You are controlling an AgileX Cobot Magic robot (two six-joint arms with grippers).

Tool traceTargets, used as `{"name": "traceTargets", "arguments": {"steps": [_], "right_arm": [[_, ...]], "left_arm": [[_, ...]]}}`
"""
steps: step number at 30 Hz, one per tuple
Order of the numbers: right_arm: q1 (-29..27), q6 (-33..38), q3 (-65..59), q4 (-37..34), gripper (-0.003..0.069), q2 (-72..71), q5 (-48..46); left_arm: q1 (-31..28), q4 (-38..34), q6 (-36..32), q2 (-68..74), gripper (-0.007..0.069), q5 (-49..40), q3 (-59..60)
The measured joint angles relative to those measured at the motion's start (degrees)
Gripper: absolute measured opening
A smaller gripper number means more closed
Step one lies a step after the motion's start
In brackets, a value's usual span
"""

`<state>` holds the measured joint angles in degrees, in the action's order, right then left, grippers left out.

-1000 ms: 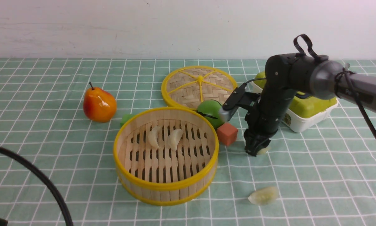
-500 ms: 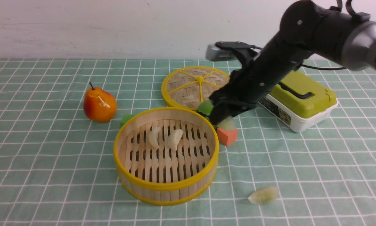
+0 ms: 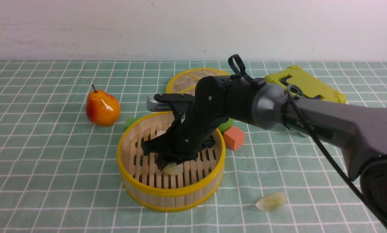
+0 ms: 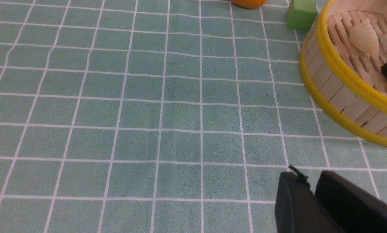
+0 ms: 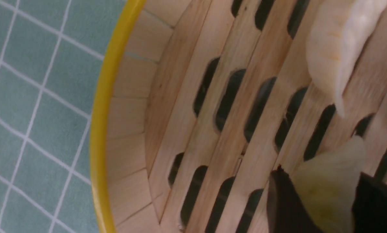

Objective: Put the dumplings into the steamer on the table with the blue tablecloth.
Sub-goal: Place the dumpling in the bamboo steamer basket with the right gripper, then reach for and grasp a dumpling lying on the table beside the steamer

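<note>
Swung over from above the orange block (image 3: 234, 137) since the earlier look, the right fingers (image 5: 280, 200) now sit low inside the steamer (image 3: 170, 192), tips just over the slats. They stand apart by the width of a pale green dumpling (image 5: 329, 181), which sits between them and touches both. The left fingers (image 4: 293, 200) are together with nothing in them, over bare cloth (image 4: 148, 113) well away from the steamer on the robot's left.

One white dumpling (image 5: 335, 48) lies on the slats just beyond the gripped one, not touching it. Open slats run from the fingers to the yellow rim on the other side.

From the front, the arm's bulk hides the right part of the steamer's far half. The left wrist camera looks past it and catches both white dumplings (image 4: 363, 37) side by side. Only the front view shows the second green dumpling (image 3: 271, 201), lying on the bench (image 3: 51, 161) to the right of the steamer and well apart from it, with the pear (image 3: 102, 108) off to the left.
</note>
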<state>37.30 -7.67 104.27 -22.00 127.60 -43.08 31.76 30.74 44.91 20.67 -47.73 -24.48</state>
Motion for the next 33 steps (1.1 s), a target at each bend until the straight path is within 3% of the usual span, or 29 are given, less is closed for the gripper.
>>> {"name": "traceTargets", "arguments": {"steps": [5, 9, 14, 15, 17, 23, 33], "right_arm": [[0.0, -0.8, 0.0, 0.2, 0.0393, -1.2, 0.0], [-0.1, 2.6, 0.1, 2.1, 0.0437, -6.0, -3.0], [-0.8, 17.1, 1.4, 11.0, 0.0445, -15.1, -14.9], [-1.1, 24.4, 1.6, 15.6, 0.0447, -17.3, -21.4], [-1.9, 30.9, 0.8, 19.3, 0.0447, -19.1, -25.8], [-4.1, 38.8, -8.6, 23.3, 0.0447, -15.9, -27.0], [-4.9, 40.7, -16.7, 26.3, 0.0406, -9.0, -25.5]], "left_arm": [[0.0, -0.4, 0.0, 0.0, 0.0099, 0.0, 0.0], [0.0, -0.7, 0.0, 0.0, 0.0101, 0.0, 0.0], [0.0, -1.0, 0.0, 0.0, 0.0106, 0.0, 0.0], [0.0, -1.1, 0.0, 0.0, 0.0109, 0.1, 0.0], [0.0, -1.2, 0.0, 0.0, 0.0111, 0.3, 0.1], [0.0, -2.2, 0.0, 0.0, 0.0112, 1.3, 0.1], [0.0, -2.8, 0.0, 0.0, 0.0122, 1.4, 0.1]]}}
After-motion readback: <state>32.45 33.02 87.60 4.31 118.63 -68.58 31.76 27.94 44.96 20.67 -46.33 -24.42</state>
